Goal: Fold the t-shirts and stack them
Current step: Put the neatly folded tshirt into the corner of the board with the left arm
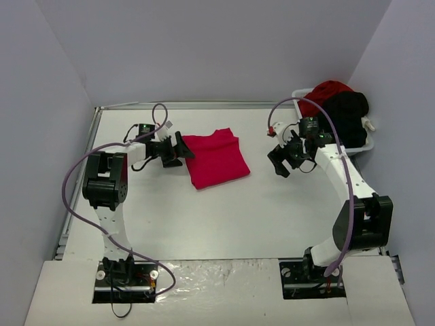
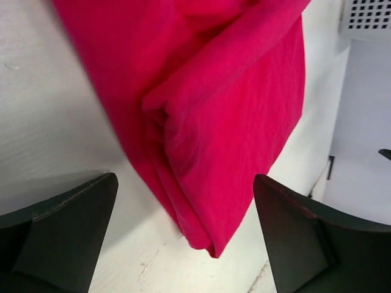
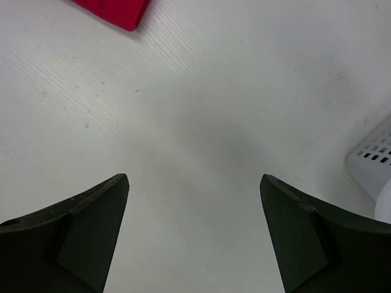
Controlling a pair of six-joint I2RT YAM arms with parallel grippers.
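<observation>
**One shirt folded, two left in the basket**

Top external view: a bright red folded t-shirt (image 1: 216,159) of soft cloth lies as a rough rectangle on the white table (image 1: 224,217), toward the far middle. The left gripper (image 1: 178,151) sits just beside its left edge, jaws spread, holding nothing. The right gripper (image 1: 280,159) hangs between the shirt and the white plastic basket (image 1: 364,145) at the far right, well apart from the shirt, also spread and empty. In the basket there is a crumpled red t-shirt (image 1: 326,90) and a bunched black t-shirt (image 1: 348,112), both unfolded. No stack on the table yet, just the one shirt.

Left wrist view: left gripper (image 2: 183,182) open wide, fingers (image 2: 73,213) apart from the cloth on both sides. The red folded t-shirt (image 2: 232,122) shows several layers at its near corner. The fold is loose and the edges do not line up. A corner of the white plastic basket (image 2: 366,15) shows top right.

Right wrist view: right gripper (image 3: 194,178) released, over bare white table (image 3: 201,110). Only a corner of the red folded t-shirt (image 3: 119,9) shows at the top left, and an edge of the white plastic basket (image 3: 372,160) at the right.

Judgement: roughly a third done. The first shirt looks folded, maybe needing a tidy. Still to do: pull out two shirts, fold them, stack all three.
</observation>
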